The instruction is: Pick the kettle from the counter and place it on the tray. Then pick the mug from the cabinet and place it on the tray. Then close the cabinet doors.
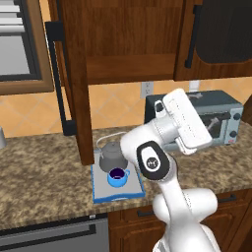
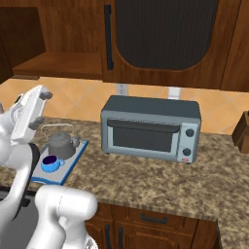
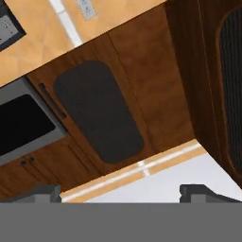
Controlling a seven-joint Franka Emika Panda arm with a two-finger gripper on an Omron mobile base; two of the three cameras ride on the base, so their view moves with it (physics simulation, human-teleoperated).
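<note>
Left base view has the kettle (image 1: 112, 156) and mug (image 1: 117, 176) both on the tray (image 1: 101, 189), so we're onto the doors. Our gripper (image 3: 121, 193) is spread wide, holding nothing. The open door (image 1: 74, 74) stands upright, left of the hand.

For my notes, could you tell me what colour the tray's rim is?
Blue, around the light grey tray; clearest in the left base view.
</note>
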